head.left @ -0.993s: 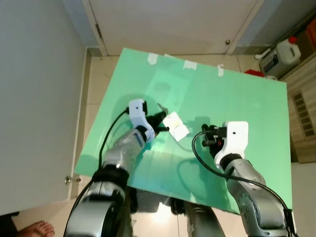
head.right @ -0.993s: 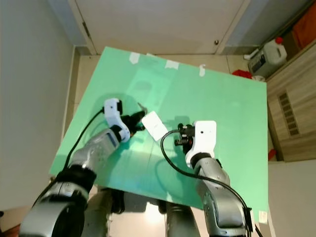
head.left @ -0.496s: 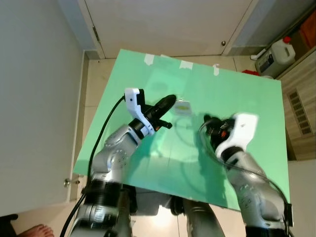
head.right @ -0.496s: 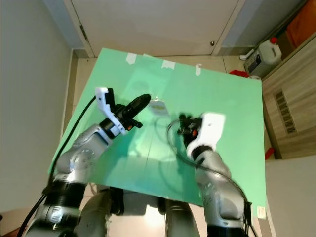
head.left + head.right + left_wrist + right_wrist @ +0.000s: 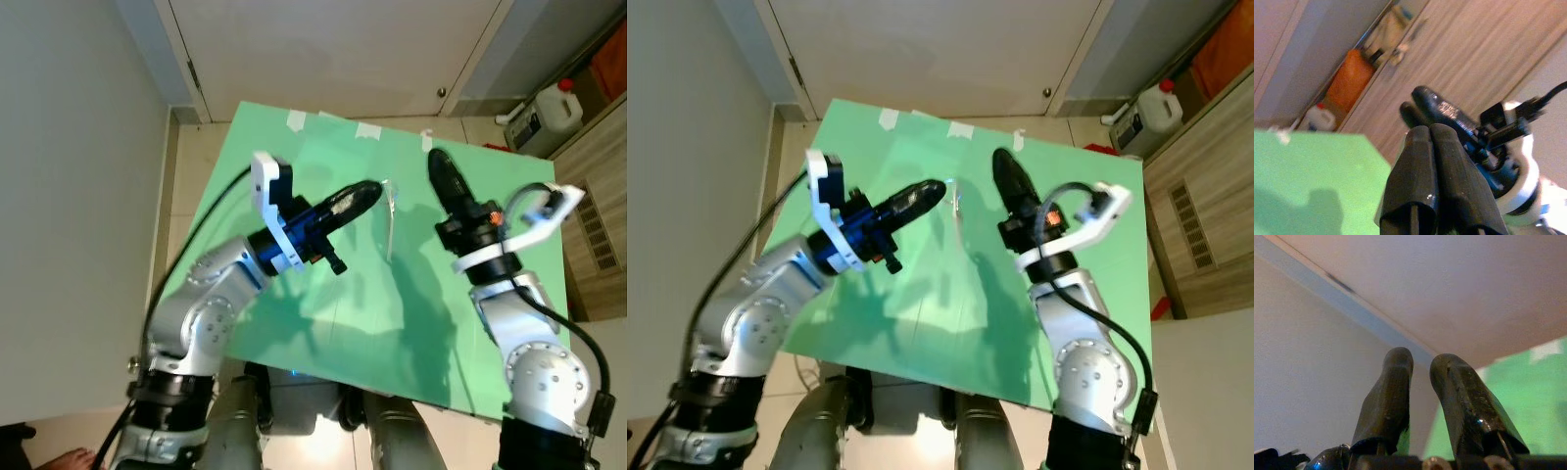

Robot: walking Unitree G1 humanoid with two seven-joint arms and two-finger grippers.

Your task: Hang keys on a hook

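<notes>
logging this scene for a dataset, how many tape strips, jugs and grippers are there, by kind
white tape strips on the green board: 3
white plastic jug with a red cap: 1
black robot grippers: 2, left gripper and right gripper
total: 6

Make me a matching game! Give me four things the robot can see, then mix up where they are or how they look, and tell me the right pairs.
Things:
1. left pincer
2. right pincer
3. white jug
4. bits of white tape

Where or how:
A. on the floor next to the wooden cabinet
B. fingers pressed together
C. stuck along the far edge of the green board
D. fingers a little apart, with a gap between them

Right pairs: 1-B, 2-D, 3-A, 4-C.
</notes>
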